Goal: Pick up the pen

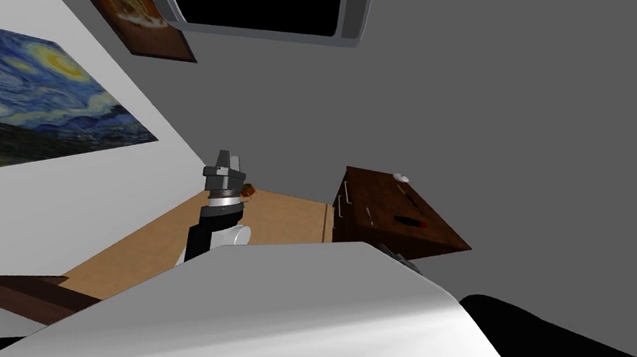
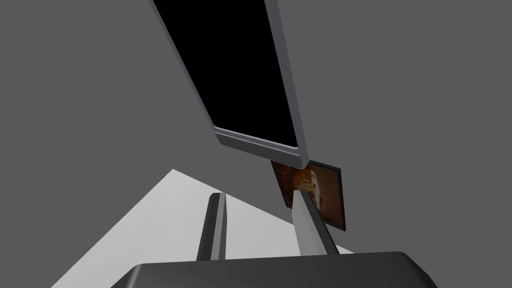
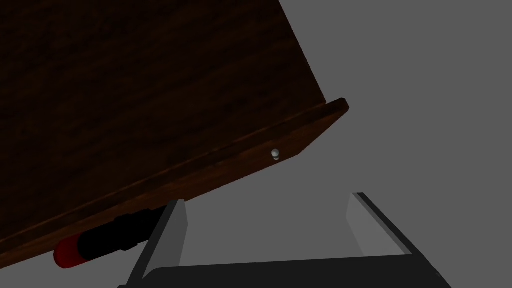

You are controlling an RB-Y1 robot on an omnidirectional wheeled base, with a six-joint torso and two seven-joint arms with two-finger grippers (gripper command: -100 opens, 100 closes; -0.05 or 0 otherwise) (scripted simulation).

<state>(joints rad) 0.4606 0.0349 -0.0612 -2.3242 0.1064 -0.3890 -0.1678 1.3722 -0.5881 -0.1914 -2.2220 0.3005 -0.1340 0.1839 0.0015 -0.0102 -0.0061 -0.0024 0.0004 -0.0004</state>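
Observation:
The pen is thin and pale and lies on the top of a dark brown dresser. In the head view the pen is a thin pale line on the dresser top. My right gripper is open, and a black and red flashlight lies just outside one of its fingers, partly hidden behind it. Nothing is between the fingers. In the head view the right gripper sits at the dresser's near edge. My left gripper is held up away from the dresser, open and holding nothing.
A small white round object sits at the far end of the dresser top. Drawer handles line the dresser's front. A light wooden floor lies to its left, and grey wall stands behind.

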